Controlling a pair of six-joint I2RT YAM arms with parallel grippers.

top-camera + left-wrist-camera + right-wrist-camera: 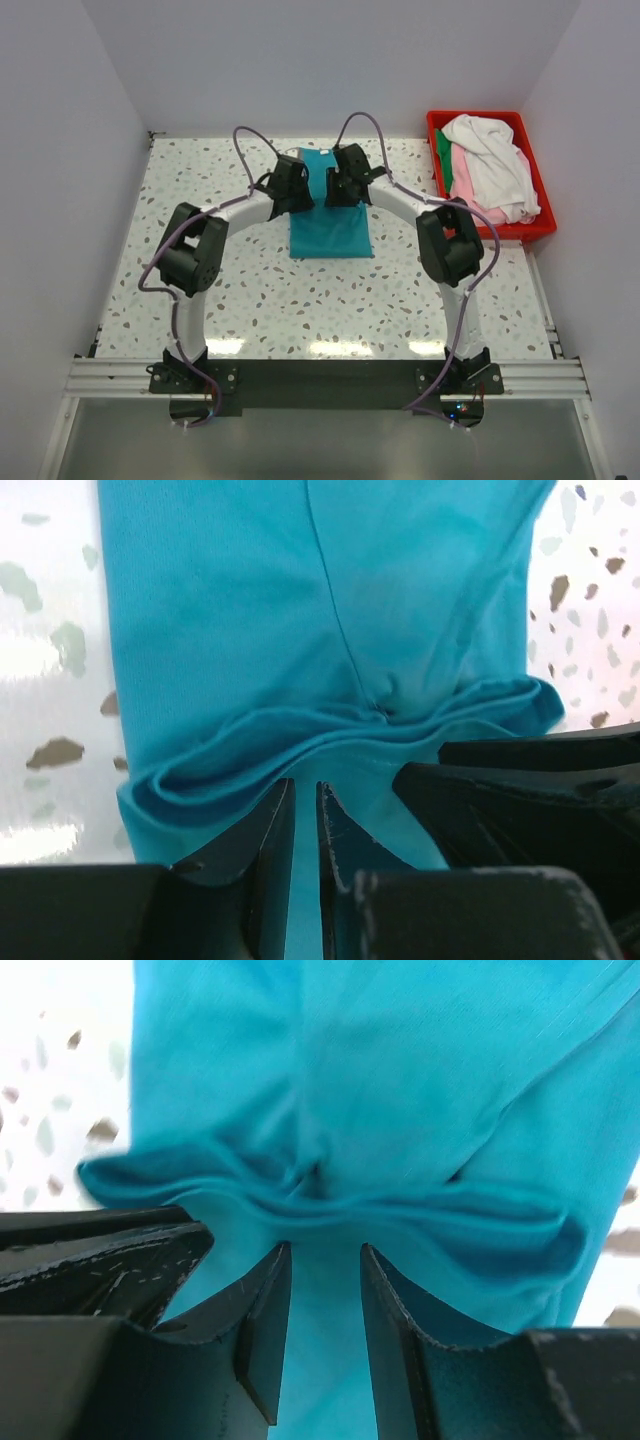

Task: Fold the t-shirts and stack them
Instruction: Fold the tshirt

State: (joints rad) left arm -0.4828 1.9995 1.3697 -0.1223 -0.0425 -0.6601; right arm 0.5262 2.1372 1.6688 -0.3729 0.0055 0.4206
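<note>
The teal t-shirt (331, 236) lies folded into a narrow strip at the middle back of the table. Both grippers are down on its far half, side by side. My left gripper (300, 190) has its jaws nearly together on the cloth (300, 600), with a bunched ridge of fabric just ahead of the tips (306, 783). My right gripper (341, 186) has its jaws apart over flat teal cloth (400, 1080), and the same ridge lies ahead of its tips (325, 1247). A white t-shirt (495, 160), a pink one (462, 182) and a dark green one (443, 150) lie heaped in the bin.
A red plastic bin (480, 116) stands at the back right corner of the speckled table (200, 290). White walls close in the left, back and right sides.
</note>
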